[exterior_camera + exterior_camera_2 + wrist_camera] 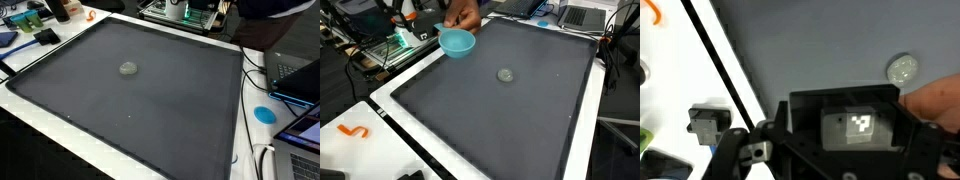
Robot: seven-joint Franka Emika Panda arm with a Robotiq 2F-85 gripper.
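A small round grey-clear disc (pixel 128 68) lies alone on the dark mat (pixel 150 110); it also shows in an exterior view (pixel 505 74) and in the wrist view (pixel 902 68). A person's hand (pixel 463 14) holds a light blue bowl (pixel 457 42) over the mat's far corner. In the wrist view my gripper (pixel 845 130) fills the lower part as a black housing with a grey block bearing a white marker. Its fingertips do not show. Part of the hand (pixel 940 100) appears beside it at the right.
The mat sits on a white table (pixel 380 110). An orange hook-shaped piece (pixel 355 131) lies on a separate table. A blue disc (pixel 264 113), cables and laptops (pixel 300 75) crowd one side. Electronics and clutter (pixel 185 10) stand behind the mat.
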